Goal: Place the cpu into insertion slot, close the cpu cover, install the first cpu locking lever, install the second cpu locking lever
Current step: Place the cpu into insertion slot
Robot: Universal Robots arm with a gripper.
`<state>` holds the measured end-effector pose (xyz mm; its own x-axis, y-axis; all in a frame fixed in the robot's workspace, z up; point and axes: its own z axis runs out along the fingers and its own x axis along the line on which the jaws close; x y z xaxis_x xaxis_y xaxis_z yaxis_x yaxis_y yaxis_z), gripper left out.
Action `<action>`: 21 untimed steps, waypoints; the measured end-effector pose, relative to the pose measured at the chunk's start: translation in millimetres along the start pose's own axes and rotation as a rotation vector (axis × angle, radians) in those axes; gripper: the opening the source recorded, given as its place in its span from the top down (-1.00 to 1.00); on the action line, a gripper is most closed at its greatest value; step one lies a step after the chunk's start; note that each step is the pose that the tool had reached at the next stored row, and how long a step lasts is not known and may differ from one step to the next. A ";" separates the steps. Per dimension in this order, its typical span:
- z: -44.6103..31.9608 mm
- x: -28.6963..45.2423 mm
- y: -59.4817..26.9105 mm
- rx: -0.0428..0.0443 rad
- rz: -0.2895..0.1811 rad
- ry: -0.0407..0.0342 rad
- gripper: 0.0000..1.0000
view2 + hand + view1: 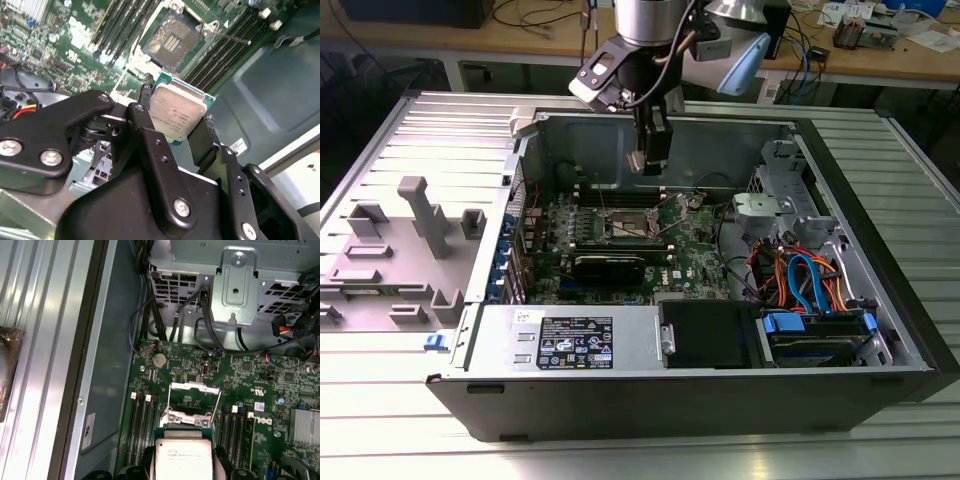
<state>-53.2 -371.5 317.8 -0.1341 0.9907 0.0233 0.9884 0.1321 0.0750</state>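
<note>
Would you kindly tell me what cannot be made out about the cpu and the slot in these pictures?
- cpu: side edges hidden by the fingers in the second wrist view; part cut off by the picture's edge in the first wrist view.
- slot: largely hidden behind the cpu in the first wrist view; contacts too small in the exterior view.

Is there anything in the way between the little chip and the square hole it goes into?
No, nothing that I can see. The claw holds the chip up in the air above the green board, and the square hole lies open and uncovered.
</note>
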 end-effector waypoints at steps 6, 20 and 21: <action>5.8 -0.1 -7.3 -0.0002 0.016 -0.0015 -0.09; 7.4 -0.2 -7.5 -0.0006 0.037 -0.0036 -0.09; 7.4 -0.2 -7.5 -0.0006 0.037 -0.0037 -0.09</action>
<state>-60.1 -372.4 309.8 -0.0973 0.9950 0.0224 0.9926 0.0954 0.0747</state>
